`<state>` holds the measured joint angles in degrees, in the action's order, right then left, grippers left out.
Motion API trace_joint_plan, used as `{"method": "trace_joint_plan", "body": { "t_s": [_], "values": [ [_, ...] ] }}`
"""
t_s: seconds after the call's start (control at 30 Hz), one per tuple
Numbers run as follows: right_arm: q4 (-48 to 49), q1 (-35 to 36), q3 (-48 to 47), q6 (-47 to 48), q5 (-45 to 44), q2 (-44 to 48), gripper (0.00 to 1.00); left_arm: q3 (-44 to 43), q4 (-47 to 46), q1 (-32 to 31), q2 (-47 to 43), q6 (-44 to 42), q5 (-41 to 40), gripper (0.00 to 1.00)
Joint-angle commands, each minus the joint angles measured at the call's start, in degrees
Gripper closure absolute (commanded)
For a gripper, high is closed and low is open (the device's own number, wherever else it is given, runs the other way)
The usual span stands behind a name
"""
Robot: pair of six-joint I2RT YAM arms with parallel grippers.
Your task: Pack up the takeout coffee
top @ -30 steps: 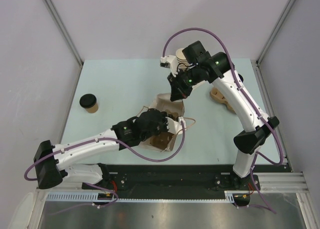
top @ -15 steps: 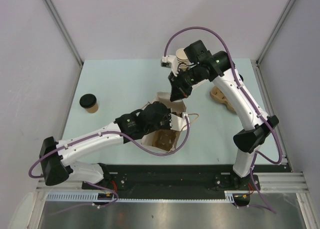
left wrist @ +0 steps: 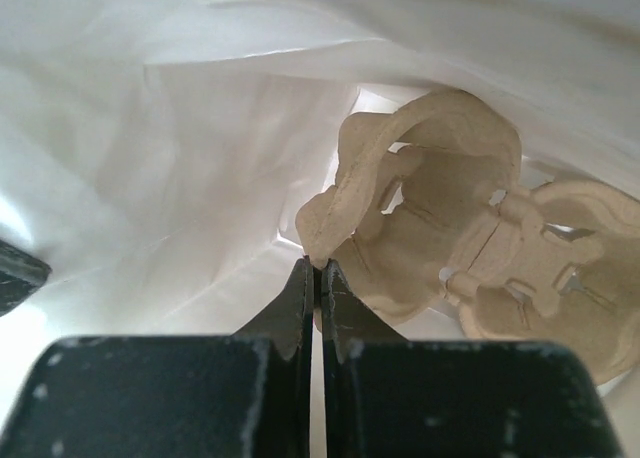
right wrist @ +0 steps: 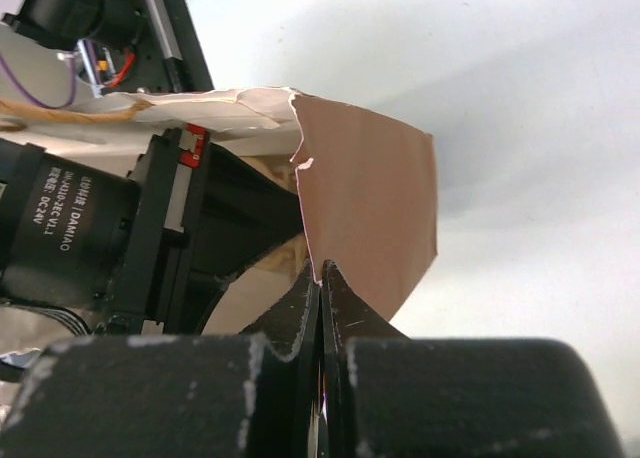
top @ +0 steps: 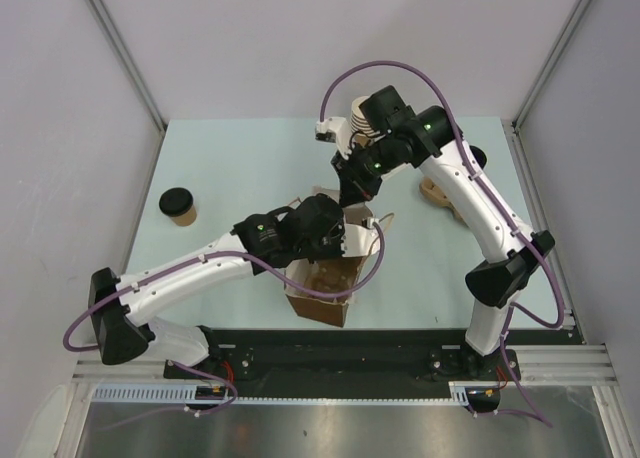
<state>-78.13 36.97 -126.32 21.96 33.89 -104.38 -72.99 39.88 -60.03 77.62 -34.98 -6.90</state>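
Tan paper with a black lid (top: 177, 199): that is the takeout coffee (top: 178, 207). It stands on the left side of the worktop (top: 250, 153), well apart from both arms. It stands straight up. Its long axis runs up and down, with the lid on top and the bottom flat on the worktop. Nothing touches it.

The paper bag (top: 316, 308) sits in the middle, near the front edge, with its mouth up. The left pincer (left wrist: 318, 270) is inside the bag. Its fingers are pressed together on the thin rim of the brown cup tray (left wrist: 470, 228). The right pincer (right wrist: 320, 276) is pressed together too, pinching a brown flap (right wrist: 370, 198) at the top of the bag. A stack of cups (top: 358, 113) stands behind the right arm.

A second ago the bag leaned over and its mouth was squashed. Now it stands taller and its mouth is wider. The left arm has reached further over the bag, and the right pincer has barely moved. The coffee is in the same spot, the same way up.
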Motion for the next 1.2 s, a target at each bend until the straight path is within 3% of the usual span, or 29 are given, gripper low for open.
{"method": "trace_joint_plan", "body": {
  "t_s": [0.0, 0.17, 0.33, 0.47, 0.73, 1.17],
  "values": [
    [2.36, 1.96, 0.11, -1.74, -5.05, 2.42, 1.00, -3.30, -0.24, 0.26, -1.86, 5.27, -0.92, 1.00],
    [5.17, 3.28, 2.47, -2.70, -8.57, 3.65, 1.00, -3.47, -3.40, 0.27, -4.23, 6.15, -4.17, 1.00],
    [12.20, 3.37, 8.28, -4.20, -10.51, 7.86, 1.00, -3.83, 0.37, 0.35, -2.22, 6.77, -2.95, 1.00],
    [11.51, 3.37, 8.81, -4.03, -9.72, 8.14, 1.00, -0.58, 0.11, 0.35, -2.04, 6.68, -0.93, 1.00],
    [11.51, 3.20, 9.60, -3.06, -6.82, 8.75, 1.00, -3.30, 4.76, 1.58, 0.77, 7.83, 5.84, 1.00],
    [11.86, 1.35, 10.92, -2.79, -4.36, 8.32, 1.00, -5.76, 6.70, 6.50, 7.28, 9.40, 6.37, 0.99]
  ]
}}
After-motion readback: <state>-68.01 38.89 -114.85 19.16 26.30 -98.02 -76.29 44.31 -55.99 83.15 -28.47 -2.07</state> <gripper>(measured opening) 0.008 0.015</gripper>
